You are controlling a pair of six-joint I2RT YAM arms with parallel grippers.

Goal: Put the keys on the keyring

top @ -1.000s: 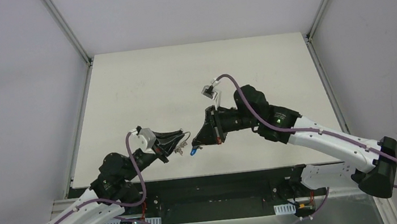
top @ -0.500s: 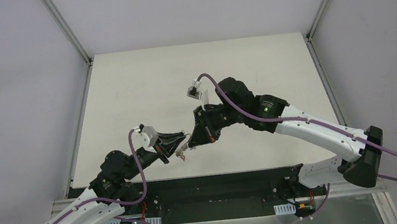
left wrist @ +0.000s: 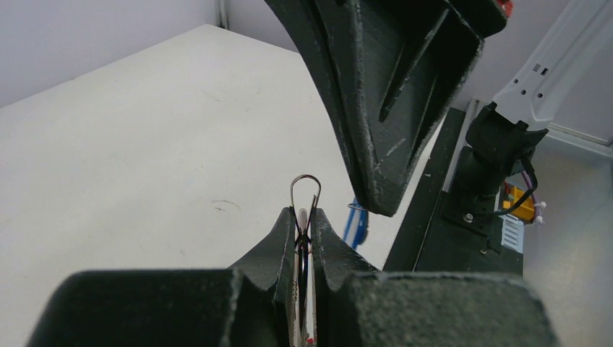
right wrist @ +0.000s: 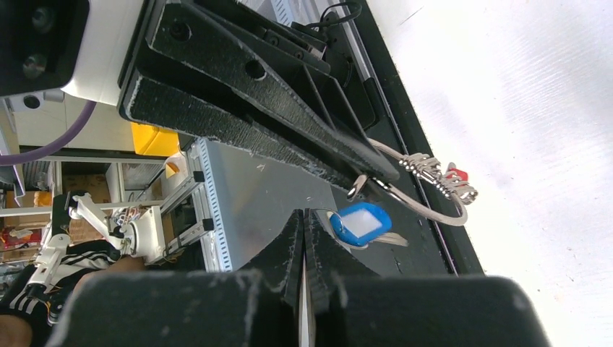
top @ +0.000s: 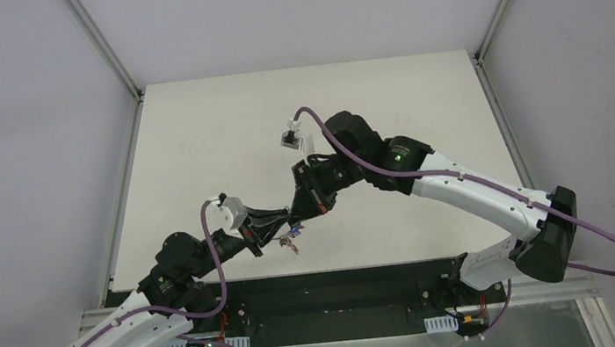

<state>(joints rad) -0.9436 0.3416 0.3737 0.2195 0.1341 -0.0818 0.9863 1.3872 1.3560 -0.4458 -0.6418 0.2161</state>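
Item one, my left gripper [left wrist: 305,217]: clenched on the keyring [right wrist: 424,215], a thin silver wire ring gripped edge-on so that its loop pokes out past my fingertips and is offered to the other arm. Item two, my right gripper [right wrist: 303,215]: clenched, by my judgement on the rim of the blue-headed key [right wrist: 360,220], whose small eyelet sits right at the ring's wire beside my left fingertips, placed there for threading. Item three, fan of silver keys [right wrist: 434,173]: bunched further along the ring, out of the way. The red-headed key [right wrist: 456,173] lies among them, apparently on the ring already. Location of all: held in the air above the near edge of the bench [top: 219,131], left of its middle. Outstanding: I cannot tell whether the blue-headed key is yet threaded.
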